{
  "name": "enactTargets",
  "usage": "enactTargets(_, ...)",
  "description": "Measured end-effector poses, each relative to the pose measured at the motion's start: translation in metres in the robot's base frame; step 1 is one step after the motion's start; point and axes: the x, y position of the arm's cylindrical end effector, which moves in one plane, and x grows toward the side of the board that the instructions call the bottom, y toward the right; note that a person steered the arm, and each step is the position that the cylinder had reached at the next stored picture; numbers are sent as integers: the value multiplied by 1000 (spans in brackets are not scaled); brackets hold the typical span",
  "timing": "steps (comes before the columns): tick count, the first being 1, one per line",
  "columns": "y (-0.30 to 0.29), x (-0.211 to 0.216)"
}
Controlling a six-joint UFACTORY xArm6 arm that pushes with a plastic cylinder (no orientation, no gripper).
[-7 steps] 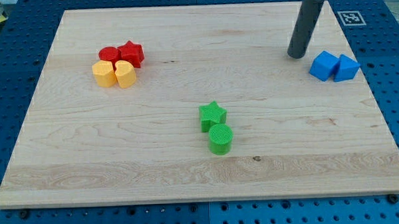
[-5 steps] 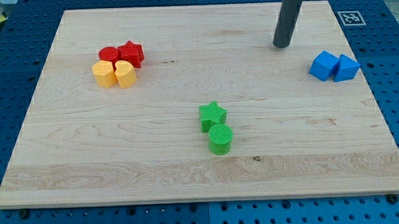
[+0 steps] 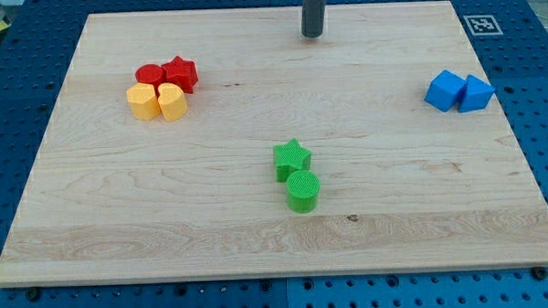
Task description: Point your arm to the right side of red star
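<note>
The red star (image 3: pixel 181 73) lies in the upper-left part of the wooden worktop (image 3: pixel 258 228). Touching the red star on the view's left is a red cylinder (image 3: pixel 149 75); just below the star sit a yellow hexagonal block (image 3: pixel 142 101) and a second yellow block (image 3: pixel 171 101). My tip (image 3: pixel 313 35) rests well to the view's right of the red star, slightly higher, near the worktop's top edge. There are no jaws; the rod holds nothing. Further right of the star and lower are a green star (image 3: pixel 291 158) and a green cylinder (image 3: pixel 303 190); far right are two blue blocks (image 3: pixel 459 91).
</note>
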Motion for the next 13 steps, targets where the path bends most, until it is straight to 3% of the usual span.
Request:
enactTargets(5, -25, -2)
enactTargets(8, -25, 38)
enactTargets(13, -26, 63)
